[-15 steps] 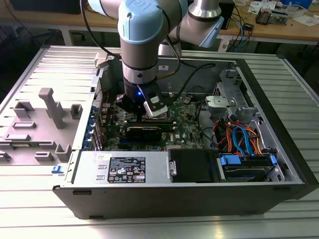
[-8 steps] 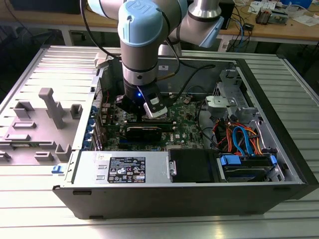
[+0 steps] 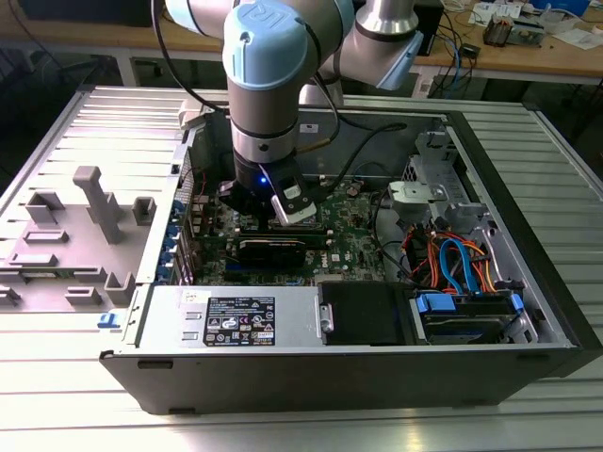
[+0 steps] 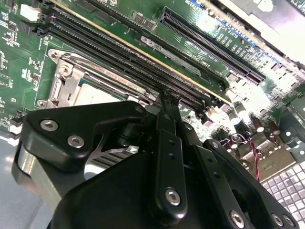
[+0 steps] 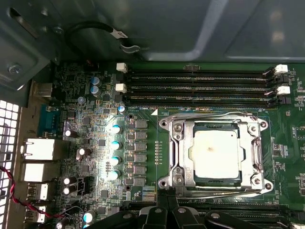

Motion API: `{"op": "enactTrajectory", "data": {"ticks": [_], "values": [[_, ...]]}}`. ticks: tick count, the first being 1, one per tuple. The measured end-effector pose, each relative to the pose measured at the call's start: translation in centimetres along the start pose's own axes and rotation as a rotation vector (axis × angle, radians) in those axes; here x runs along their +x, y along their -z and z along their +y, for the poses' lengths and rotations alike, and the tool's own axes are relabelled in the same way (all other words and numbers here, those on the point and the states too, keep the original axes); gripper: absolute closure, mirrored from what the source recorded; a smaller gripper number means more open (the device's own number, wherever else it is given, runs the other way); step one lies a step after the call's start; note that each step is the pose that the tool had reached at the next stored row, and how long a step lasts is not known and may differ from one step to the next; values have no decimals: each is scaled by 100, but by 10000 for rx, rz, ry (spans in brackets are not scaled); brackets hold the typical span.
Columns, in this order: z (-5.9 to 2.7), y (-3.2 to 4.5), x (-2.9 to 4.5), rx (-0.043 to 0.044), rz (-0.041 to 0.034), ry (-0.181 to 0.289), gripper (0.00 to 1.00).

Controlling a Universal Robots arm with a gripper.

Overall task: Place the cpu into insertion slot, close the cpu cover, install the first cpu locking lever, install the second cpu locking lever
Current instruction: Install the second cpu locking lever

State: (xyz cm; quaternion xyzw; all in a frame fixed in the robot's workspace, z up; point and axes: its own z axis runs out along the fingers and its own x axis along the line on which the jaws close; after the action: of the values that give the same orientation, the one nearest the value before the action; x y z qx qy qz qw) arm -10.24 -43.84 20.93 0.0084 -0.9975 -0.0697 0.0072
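The cpu (image 5: 218, 155) lies flat in the insertion slot (image 5: 164, 183) on the green board, its silvery top facing up. The cpu cover (image 5: 183, 152) is folded down around it, the chip showing through its window. A thin wire lever (image 5: 209, 115) lies along one side of the cover and another (image 5: 214, 194) along the opposite side. My gripper (image 5: 167, 202) hovers just off the socket's edge, shut with nothing between its fingers. In the second wrist view the gripper (image 4: 167, 100) points at the board beside the cpu (image 4: 93, 95). In the exterior view the gripper (image 3: 273, 212) reaches down into the open computer case.
Long black memory slots (image 5: 200, 88) run beside the socket, and card slots (image 4: 209, 45) lie further off. The case holds a power supply (image 3: 236, 320), a drive bay with coloured cables (image 3: 462, 264) and metal walls all round. Grey fixtures (image 3: 85, 217) stand at the exterior view's left.
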Motion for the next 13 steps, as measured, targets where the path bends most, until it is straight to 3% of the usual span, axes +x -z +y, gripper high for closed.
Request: {"op": "enactTrajectory", "data": {"ticks": [13], "values": [[-6, -48, 13, -110, -1, 0, 89]]}}
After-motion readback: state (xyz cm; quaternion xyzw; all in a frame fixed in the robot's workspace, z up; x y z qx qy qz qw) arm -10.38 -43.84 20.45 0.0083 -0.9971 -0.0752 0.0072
